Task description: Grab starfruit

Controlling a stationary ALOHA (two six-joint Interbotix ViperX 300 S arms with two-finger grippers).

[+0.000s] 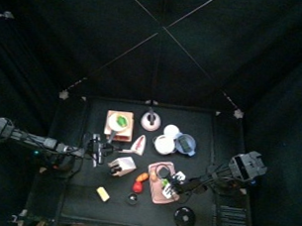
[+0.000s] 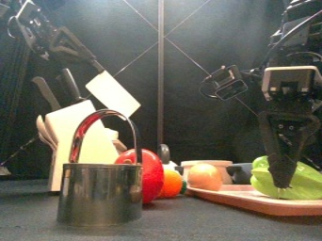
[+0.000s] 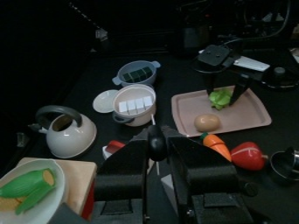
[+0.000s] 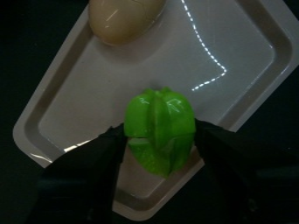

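Note:
The starfruit is a green ridged toy fruit lying on the pink board. My right gripper stands straight down over it, with one jaw pressed against each side of the fruit. In the front view the fruit shows behind the gripper's tip. In the left wrist view the fruit sits at the far end of the board. In the top view the right gripper partly hides the fruit. My left gripper holds a knife at the table's left.
A beige egg-shaped piece lies on the same board. A carrot, a red pepper, a kettle, a white cup and a bowl stand around. A metal cup stands at the front.

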